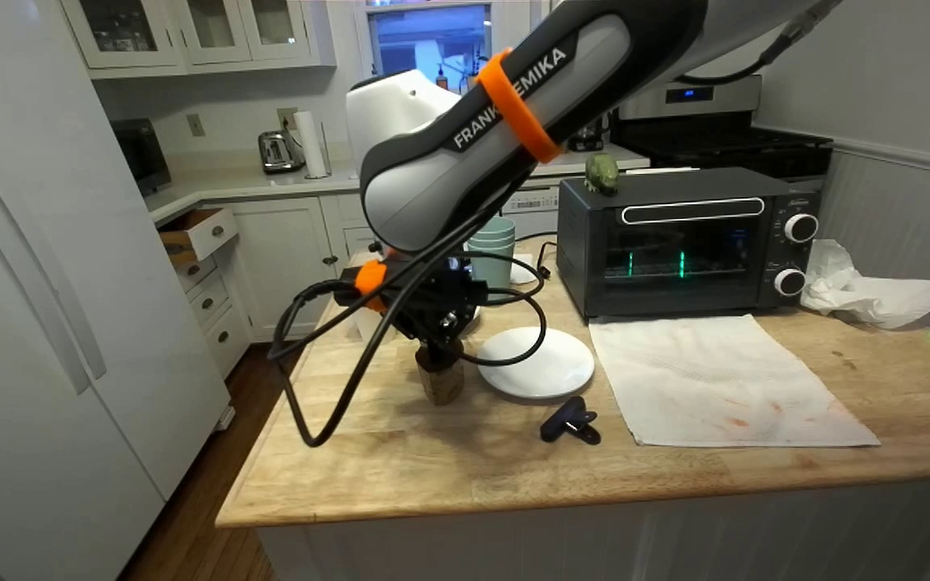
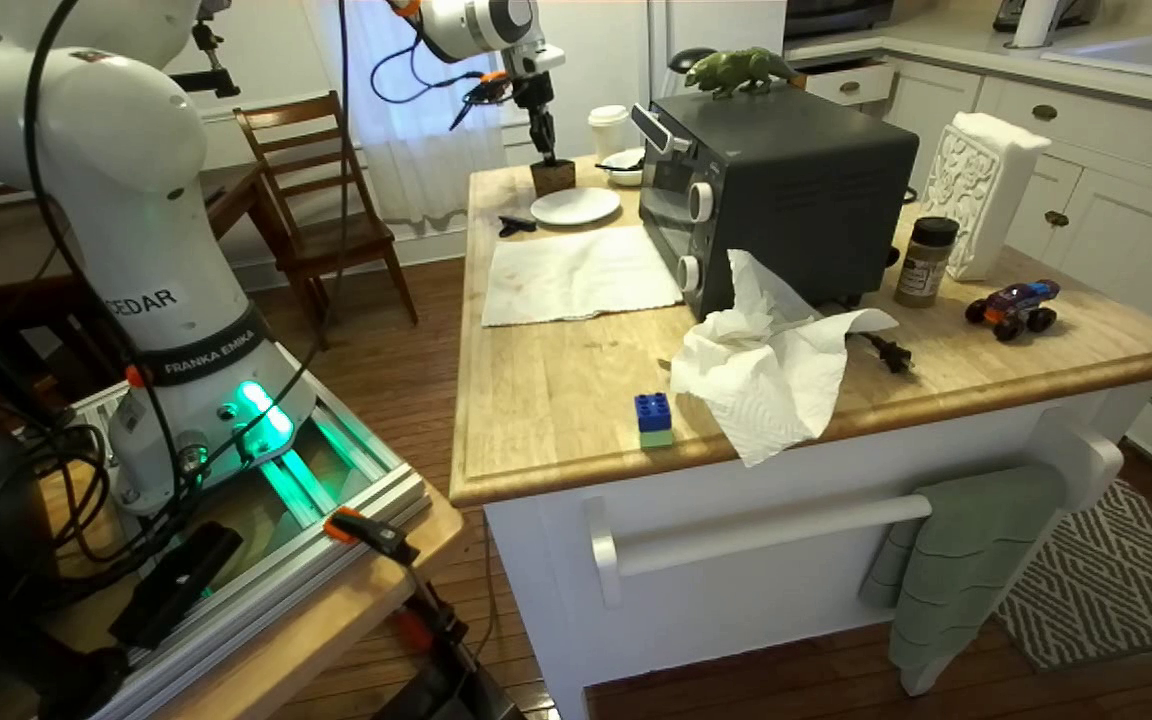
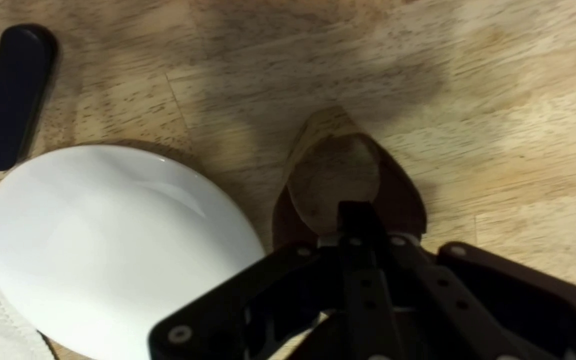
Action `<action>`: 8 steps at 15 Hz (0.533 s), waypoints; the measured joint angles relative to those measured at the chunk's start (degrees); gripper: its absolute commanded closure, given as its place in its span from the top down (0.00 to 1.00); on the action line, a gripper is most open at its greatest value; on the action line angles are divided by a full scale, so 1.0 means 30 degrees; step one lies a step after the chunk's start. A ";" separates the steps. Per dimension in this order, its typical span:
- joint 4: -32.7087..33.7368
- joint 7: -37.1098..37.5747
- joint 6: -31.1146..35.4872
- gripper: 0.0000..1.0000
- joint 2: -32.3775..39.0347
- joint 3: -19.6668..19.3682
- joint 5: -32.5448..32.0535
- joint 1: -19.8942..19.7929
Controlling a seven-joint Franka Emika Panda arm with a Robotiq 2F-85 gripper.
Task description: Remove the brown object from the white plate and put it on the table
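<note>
The brown object (image 1: 442,383) is a small chunky, hollow-looking block beside the white plate, off it. It also shows in an exterior view (image 2: 553,177) and in the wrist view (image 3: 399,200). My gripper (image 1: 437,353) points down onto its top. In the wrist view the fingers (image 3: 363,227) are close together at its near edge, seemingly pinching its wall; the far fingertip is hidden. The brown object is over or on the table (image 1: 400,476); I cannot tell whether its base touches. The white plate (image 1: 542,367) is bare and also shows in the wrist view (image 3: 118,250).
A black clip (image 1: 570,421) lies just in front of the plate. A pale sheet (image 1: 723,379) lies beside it, with a toaster oven (image 1: 675,242) behind. Teal cups (image 1: 491,242), a white bowl (image 2: 624,168) and a paper cup (image 2: 608,135) stand past the plate.
</note>
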 measured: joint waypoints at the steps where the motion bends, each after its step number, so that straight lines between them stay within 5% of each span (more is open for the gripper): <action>1: 0.0001 -0.0058 0.0000 0.00 0.0008 0.0002 0.0000 -0.0003; 8: 0.0160 -0.0981 0.0001 0.00 0.0553 0.0003 0.0000 -0.0045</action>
